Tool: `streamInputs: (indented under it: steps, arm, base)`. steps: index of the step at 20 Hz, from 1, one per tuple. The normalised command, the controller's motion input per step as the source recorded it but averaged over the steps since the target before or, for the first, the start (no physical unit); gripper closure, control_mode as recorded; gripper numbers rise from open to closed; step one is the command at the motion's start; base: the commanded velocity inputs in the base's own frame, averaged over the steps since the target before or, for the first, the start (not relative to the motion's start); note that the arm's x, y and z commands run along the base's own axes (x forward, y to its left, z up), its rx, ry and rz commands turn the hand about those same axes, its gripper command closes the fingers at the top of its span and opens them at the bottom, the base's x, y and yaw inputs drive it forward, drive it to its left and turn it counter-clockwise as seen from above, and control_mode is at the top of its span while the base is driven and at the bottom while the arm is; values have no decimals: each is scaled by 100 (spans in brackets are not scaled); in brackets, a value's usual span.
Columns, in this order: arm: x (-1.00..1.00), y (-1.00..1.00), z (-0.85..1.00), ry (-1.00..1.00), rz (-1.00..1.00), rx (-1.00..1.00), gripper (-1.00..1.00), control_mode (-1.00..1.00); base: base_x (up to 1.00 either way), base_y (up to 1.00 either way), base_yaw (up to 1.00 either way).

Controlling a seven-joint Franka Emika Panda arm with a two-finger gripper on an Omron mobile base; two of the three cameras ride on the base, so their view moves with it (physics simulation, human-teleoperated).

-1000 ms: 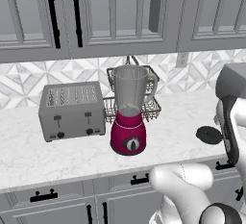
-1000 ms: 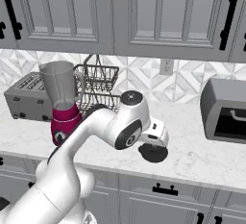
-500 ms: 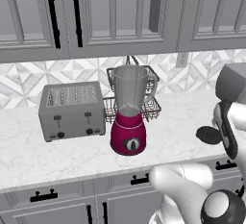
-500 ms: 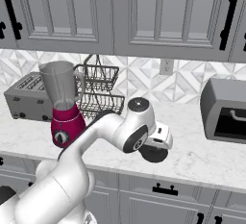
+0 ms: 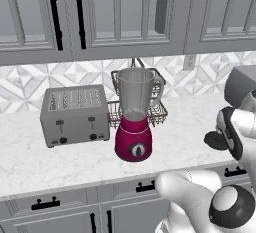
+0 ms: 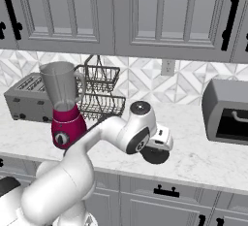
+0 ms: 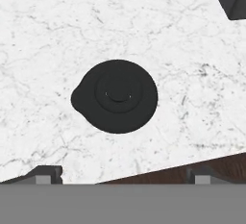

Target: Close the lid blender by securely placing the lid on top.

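Item: blender (image 5: 134, 122), standing at centre frame in the left base view on a white marble counter (image 5: 180, 137); magenta rounded base with a dark round dial facing the camera, clear greyish tapered jar with handle on top, jar mouth uncovered. In the right base view the same blender (image 6: 65, 108) stands at the left of the frame. Item: lid (image 7: 116, 95), flat round black cap with a small tab on its edge and raised concentric rings, lying flat on the marble near the counter's front edge, centre of the hand view; in the left base view it shows as a dark disc (image 5: 215, 140) at the right of the frame, partly hidden behind the arm, well apart from the blender; in the right base view a dark sliver (image 6: 156, 156) shows just below the hand. Item: gripper (image 7: 122, 175), positioned above the lid, finger tips at the bottom edge of the hand view spread wide to either side, nothing held between them, not touching the lid. Item: boxy grey toaster (image 5: 75, 115), just beside the blender on its left in the left base view. Item: wire basket rack (image 6: 99, 94), behind the blender against the patterned backsplash. Item: grey boxy appliance (image 6: 226, 111), right edge of the right base view. Item: grey cabinets (image 5: 125, 17) across the upper frame.
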Motion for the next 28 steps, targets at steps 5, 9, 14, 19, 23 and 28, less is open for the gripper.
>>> streamInputs:
  steps: [5, 9, 14, 19, 23, 28]
  arm:
    - [19, 0, -25, 0, 0, 0, -100, -100]
    - [21, 1, -24, 0, 0, 0, -100, -100]
    - [18, 0, -20, 0, 0, 0, -100, -100]
    - [17, 0, -24, 0, 0, 0, -100, -100]
    - [19, 0, -23, 0, 0, 0, -100, -100]
    - [18, -2, -17, 0, 0, 1, -100, -100]
  base:
    - [0, 0, 0]
    - [0, 0, 0]
    - [0, 0, 0]
    - [0, 0, 0]
    - [0, 0, 0]
    - [0, 0, 0]
